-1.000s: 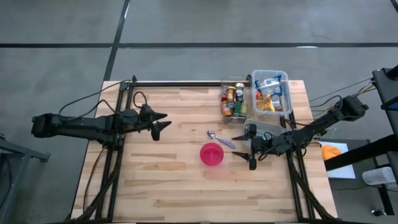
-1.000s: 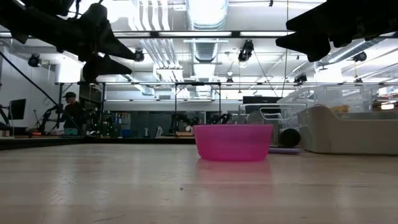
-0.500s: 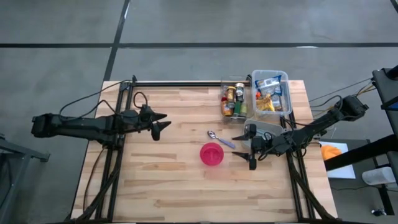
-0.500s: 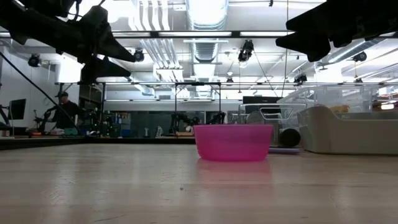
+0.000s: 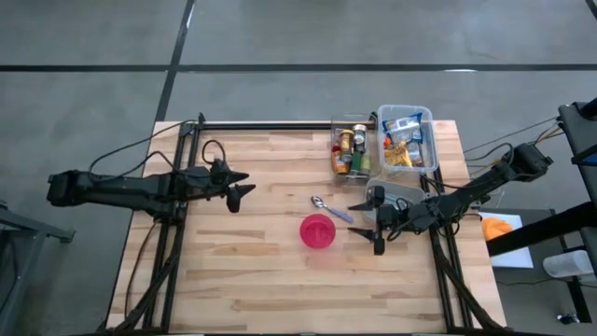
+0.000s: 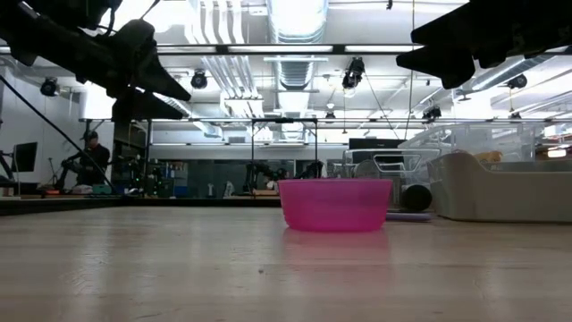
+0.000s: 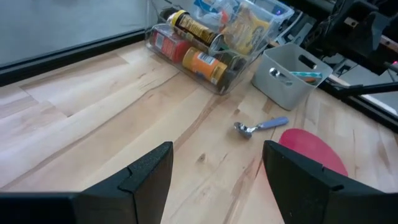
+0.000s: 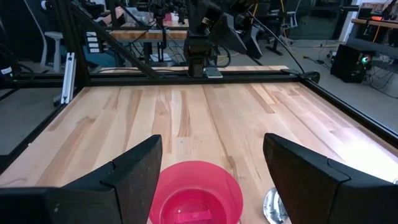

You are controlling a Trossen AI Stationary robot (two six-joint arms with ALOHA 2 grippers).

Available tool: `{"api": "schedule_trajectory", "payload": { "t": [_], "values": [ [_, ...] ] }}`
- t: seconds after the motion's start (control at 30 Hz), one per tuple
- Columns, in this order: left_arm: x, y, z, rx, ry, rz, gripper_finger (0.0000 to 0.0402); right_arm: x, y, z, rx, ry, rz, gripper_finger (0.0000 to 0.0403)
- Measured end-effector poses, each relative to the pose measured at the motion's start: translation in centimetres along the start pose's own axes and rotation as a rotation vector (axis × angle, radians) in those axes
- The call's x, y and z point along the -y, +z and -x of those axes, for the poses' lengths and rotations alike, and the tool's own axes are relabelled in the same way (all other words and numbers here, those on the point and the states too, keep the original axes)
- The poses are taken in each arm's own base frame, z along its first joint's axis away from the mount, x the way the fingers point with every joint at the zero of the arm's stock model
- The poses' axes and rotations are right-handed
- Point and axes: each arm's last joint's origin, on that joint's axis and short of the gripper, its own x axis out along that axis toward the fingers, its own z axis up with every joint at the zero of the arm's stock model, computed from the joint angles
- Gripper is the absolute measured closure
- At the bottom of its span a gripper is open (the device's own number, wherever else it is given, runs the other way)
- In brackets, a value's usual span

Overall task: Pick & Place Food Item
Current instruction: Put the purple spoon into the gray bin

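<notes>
Right hand [image 5: 364,230], fingers spread and empty, nearer than left hand [image 5: 241,185] to clear plastic food bins [image 5: 403,140], upper right of frame.

The pink bowl [image 5: 317,231] stands upright and empty near the centre of the wooden surface [image 5: 252,271], while the food items [image 5: 404,142], jars and packets, lie packed in two clear bins [image 5: 381,113] at the far right corner.
</notes>
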Motion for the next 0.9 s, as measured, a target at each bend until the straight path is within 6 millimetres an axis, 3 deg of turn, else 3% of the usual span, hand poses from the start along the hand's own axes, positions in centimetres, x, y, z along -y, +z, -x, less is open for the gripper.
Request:
{"api": "schedule_trajectory", "payload": {
  "t": [0.23,0.43,0.63,0.9],
  "values": [
    [-0.1,-0.2,0.0,-0.019,0.01,-0.006,0.0153,0.0,0.0,0.0,0.004,0.001,-0.01,0.0127],
    [-0.1,-0.2,0.0,-0.019,0.01,-0.006,0.0153,0.0,0.4,0.0,0.032,0.007,-0.246,0.0127],
    [-0.1,-0.3,0.0,-0.027,0.014,-0.008,0.0153,0.5,0.4,-0.2,0.066,-0.113,-0.311,0.0127],
    [-0.2,-0.3,0.0,-0.032,0.016,-0.01,0.0153,1.2,2.8,-2.9,-0.092,-0.272,-0.338,0.0127]
  ]
}}
